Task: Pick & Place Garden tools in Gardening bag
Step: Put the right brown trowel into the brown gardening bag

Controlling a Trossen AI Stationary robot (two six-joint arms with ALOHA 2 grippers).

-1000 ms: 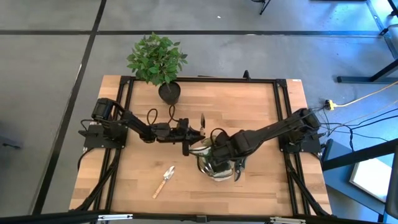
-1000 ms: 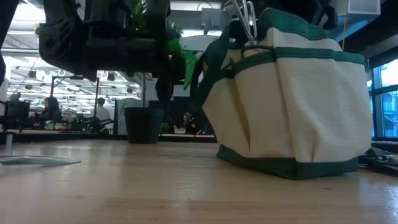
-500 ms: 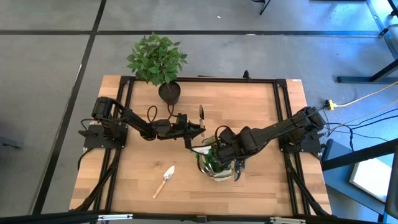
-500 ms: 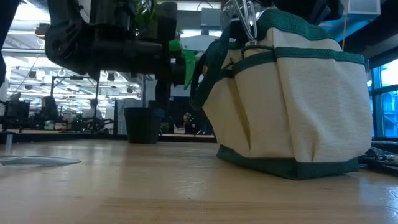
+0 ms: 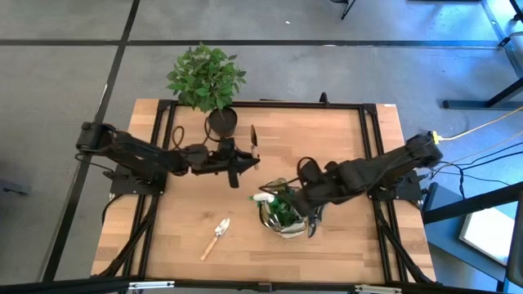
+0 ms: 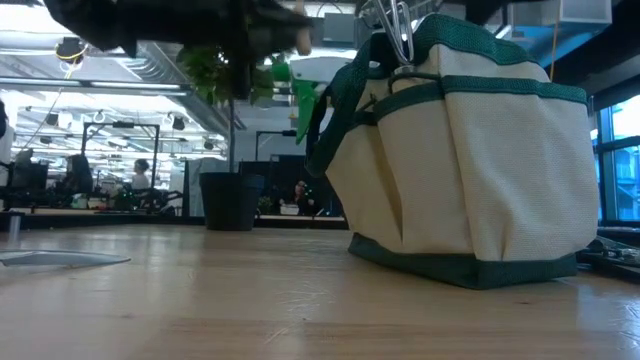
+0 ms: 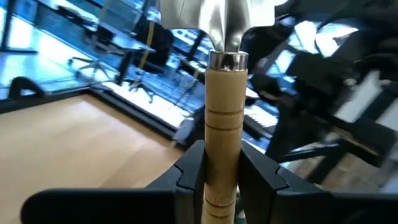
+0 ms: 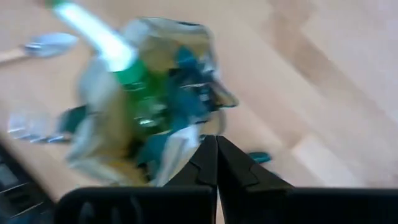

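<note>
High view puts the gardening bag (image 5: 284, 216) on the table (image 5: 343, 139), toward its front and right of centre, with the green spray bottle (image 5: 278, 204) standing in it, white trigger up. A wooden-handled trowel (image 5: 216, 238) lies flat on the boards to the bag's left, well apart from both grippers. The right gripper (image 5: 309, 198) sits just beside the bag's rim on its right side; in the right wrist view its fingers (image 8: 214, 163) are pressed together with nothing between them, and the bag (image 8: 149, 118) lies just ahead. The left gripper (image 5: 238, 158) hangs over the table's middle-left, near the potted plant (image 5: 208, 82), clamped on the wooden handle of a metal tool (image 7: 224, 124) whose blade points up, crosswise to the fingers.
</note>
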